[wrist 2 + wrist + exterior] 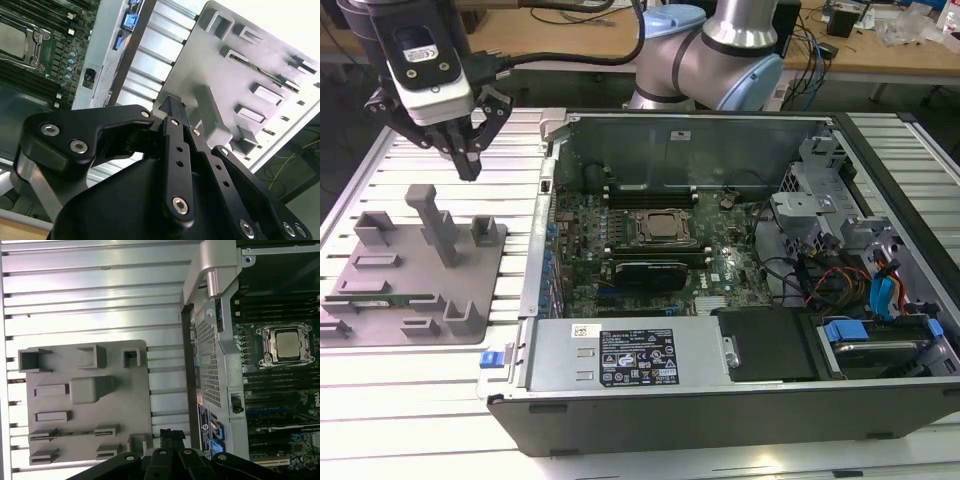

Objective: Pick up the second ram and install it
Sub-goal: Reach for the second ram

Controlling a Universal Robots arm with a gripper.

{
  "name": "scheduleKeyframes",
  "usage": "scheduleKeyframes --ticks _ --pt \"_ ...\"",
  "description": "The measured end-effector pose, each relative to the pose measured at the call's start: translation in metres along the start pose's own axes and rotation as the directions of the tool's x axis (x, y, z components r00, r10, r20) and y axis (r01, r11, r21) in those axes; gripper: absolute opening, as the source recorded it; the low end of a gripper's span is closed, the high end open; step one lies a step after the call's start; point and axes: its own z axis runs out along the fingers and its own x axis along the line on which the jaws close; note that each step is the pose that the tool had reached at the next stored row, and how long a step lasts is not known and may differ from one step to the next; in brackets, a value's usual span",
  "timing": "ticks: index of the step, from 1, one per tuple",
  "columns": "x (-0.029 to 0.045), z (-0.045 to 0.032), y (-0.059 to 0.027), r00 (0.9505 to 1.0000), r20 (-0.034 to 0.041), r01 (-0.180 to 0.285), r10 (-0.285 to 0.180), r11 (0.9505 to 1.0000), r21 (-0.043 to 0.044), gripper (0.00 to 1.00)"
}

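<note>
Where the ribbed silver aluminium counter [410, 390] stretches beneath the set-up, we see two things resting on it. A flat grey plastic fixture plate [485, 275] with raised holders lies on the exterior view's left. A large open computer case of black and grey metal [720, 425] lies just beside it on the exterior view's right.

The second ram, a long thin green circuit-board stick [380, 298], sits low between the holders along the plate's near side, well apart from the pincer. The black two-fingered pincer [469, 172] hangs in the air over the plate's far side, to the right of a tall grey post [432, 215]. We see its fingers clenched tip to tip with nothing between them, and the second wrist view shows the same.

Inside the case we make out a green motherboard [575, 240] with a square metal processor socket [660, 228], and a tangle of red and orange cables [850, 282] towards the exterior view's right. Behind the ribbed surface rises the silver robot arm with pale blue caps [720, 50]. Beyond it, a pale wooden counter [900, 58] carries loose wires.
</note>
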Motion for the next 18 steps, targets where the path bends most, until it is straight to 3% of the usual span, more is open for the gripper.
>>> scheduleKeyframes --ticks 8,14,18 --pt "0.0158 0.0017 -0.0049 1.0 0.0 0.0 0.0 1.0 0.0001 0.08" --pt "0.0354 0.0051 -0.0101 1.0 -0.0001 0.0 0.0 1.0 0.0001 0.08" --pt "0.0443 0.0078 -0.0113 1.0 -0.0001 0.0 0.0 1.0 0.0001 0.08"
